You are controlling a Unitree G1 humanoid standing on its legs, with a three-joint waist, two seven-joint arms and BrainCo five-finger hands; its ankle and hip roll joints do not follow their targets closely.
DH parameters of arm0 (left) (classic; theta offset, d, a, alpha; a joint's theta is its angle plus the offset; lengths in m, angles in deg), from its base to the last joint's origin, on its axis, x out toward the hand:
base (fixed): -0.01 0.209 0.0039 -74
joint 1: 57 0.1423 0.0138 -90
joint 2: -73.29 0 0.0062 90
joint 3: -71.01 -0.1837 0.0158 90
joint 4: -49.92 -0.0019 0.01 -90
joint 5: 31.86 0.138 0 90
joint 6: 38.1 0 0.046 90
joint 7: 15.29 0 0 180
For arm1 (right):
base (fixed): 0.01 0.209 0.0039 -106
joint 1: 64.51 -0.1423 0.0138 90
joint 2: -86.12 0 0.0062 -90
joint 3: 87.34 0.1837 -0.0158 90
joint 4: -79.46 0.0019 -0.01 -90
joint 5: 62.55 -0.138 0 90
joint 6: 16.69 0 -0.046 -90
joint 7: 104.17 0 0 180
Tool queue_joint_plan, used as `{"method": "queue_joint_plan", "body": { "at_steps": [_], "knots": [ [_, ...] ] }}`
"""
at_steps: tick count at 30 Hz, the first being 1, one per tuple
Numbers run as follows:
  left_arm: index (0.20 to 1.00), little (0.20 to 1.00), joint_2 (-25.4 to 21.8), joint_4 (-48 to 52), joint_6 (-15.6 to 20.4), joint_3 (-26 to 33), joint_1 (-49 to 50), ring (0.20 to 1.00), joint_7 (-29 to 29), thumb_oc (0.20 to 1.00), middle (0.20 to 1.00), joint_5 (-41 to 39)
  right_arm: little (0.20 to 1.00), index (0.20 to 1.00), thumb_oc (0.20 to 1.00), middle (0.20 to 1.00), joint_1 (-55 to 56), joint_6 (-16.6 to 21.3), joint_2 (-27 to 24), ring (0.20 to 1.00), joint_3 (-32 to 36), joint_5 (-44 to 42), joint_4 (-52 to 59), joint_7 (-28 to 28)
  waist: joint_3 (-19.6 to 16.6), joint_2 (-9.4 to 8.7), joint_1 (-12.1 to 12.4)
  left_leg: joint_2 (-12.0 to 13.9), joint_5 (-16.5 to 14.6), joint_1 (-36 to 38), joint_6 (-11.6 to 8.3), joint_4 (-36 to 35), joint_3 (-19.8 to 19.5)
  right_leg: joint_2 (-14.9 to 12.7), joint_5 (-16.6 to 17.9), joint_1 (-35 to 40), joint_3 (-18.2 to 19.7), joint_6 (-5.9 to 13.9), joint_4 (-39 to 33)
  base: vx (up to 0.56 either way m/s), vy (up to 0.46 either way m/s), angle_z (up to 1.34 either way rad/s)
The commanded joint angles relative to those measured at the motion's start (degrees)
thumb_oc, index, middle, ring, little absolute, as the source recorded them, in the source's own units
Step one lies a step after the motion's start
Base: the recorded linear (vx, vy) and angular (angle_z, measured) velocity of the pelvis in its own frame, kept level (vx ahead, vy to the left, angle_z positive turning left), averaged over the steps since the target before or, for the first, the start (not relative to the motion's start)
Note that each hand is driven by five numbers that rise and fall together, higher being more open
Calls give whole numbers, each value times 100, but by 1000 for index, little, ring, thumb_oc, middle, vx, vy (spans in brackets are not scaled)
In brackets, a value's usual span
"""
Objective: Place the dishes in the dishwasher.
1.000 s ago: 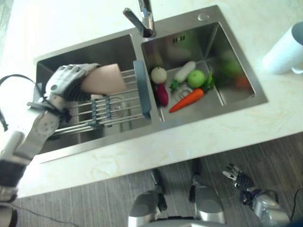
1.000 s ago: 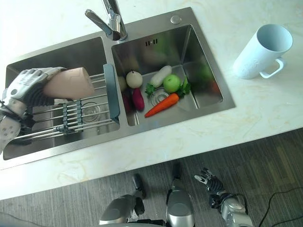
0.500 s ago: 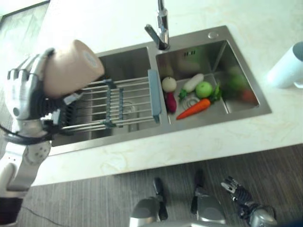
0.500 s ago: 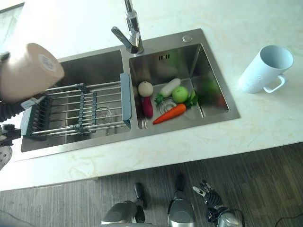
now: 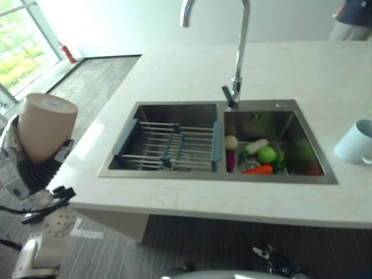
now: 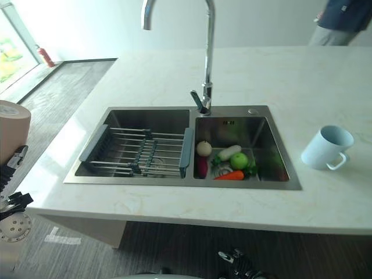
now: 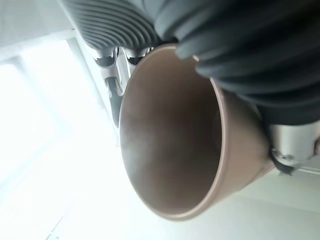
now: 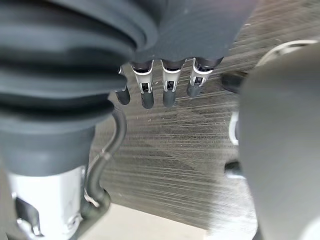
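Note:
A tan cup point(image 5: 45, 124) is held bottom up beyond the counter's left end, above the floor, with my left hand point(image 5: 13, 168) shut on it. In the left wrist view the cup's open mouth point(image 7: 170, 130) faces the camera and the fingers point(image 7: 111, 75) curl round its wall. A pale blue mug point(image 6: 326, 147) stands on the counter to the right of the sink. My right hand point(image 8: 167, 87) hangs low over the floor below the counter's front edge, fingers relaxed and holding nothing.
The double sink point(image 5: 119, 170) has a wire rack point(image 5: 168, 146) across its left basin and vegetables point(image 5: 258, 160) in the right one. A tall faucet point(image 5: 238, 52) rises behind it. A person point(image 6: 340, 20) stands at the far right.
My left hand has lifted the tan cup off the sink rack and carried it left, past the counter's end. The head view has swung up and back, showing more of the counter.

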Motion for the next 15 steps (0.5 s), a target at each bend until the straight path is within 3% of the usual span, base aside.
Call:
{"method": "queue_joint_plan", "body": {
  "at_steps": [1,3,5,8,10,12,15],
  "knots": [
    [200,200,-384,99,272,391,-403,200,351,200,200,-335,1000,1000,1000,1000,-387,-336,-62,1000,-94,918,-280,234,349,-71,34,61,-546,-440,-204,1086,-250,-199,-837,219,-75,64,573,-19,-259,30],
    [200,200,-405,151,253,346,-413,200,552,200,200,-249,1000,1000,1000,1000,-589,-255,-81,1000,-222,1113,-569,253,338,-29,193,141,-417,-448,-274,978,-333,-129,-867,307,-207,13,527,-29,-251,51],
    [200,200,-424,266,292,319,-459,200,729,200,200,-234,1000,1000,1000,1000,-763,-260,-62,1000,-312,1083,-765,291,295,59,268,333,-103,-343,-482,487,-100,-35,-979,458,-477,35,461,17,-225,40],
    [200,200,-373,292,496,94,-717,200,898,200,200,-249,1000,1000,1000,1000,-726,-320,-59,1000,-337,851,-656,500,343,121,67,659,511,-455,-685,289,999,-65,-841,516,-1117,88,400,-168,-77,133],
    [200,200,-367,253,527,-95,-954,200,924,200,200,-188,1000,1000,1000,1000,-683,-362,-99,1000,-311,780,-529,619,398,109,-96,849,676,-446,-731,548,1466,-108,-781,464,-1429,55,490,-255,-3,222],
    [200,200,-391,247,360,-195,-1096,200,826,200,200,-174,1000,1000,1000,1000,-721,-327,-154,1000,-251,835,-540,515,461,38,-127,944,510,-488,-675,1121,1464,-208,-799,343,-1503,-30,672,-230,65,163],
    [200,200,-446,276,263,-204,-1192,200,900,200,200,-287,1000,1000,1000,1000,-825,-446,-171,1000,-110,827,-574,318,500,-132,-95,985,155,-595,-545,2225,1353,-361,-794,74,-1492,-143,860,-239,119,15]
  ]
}}
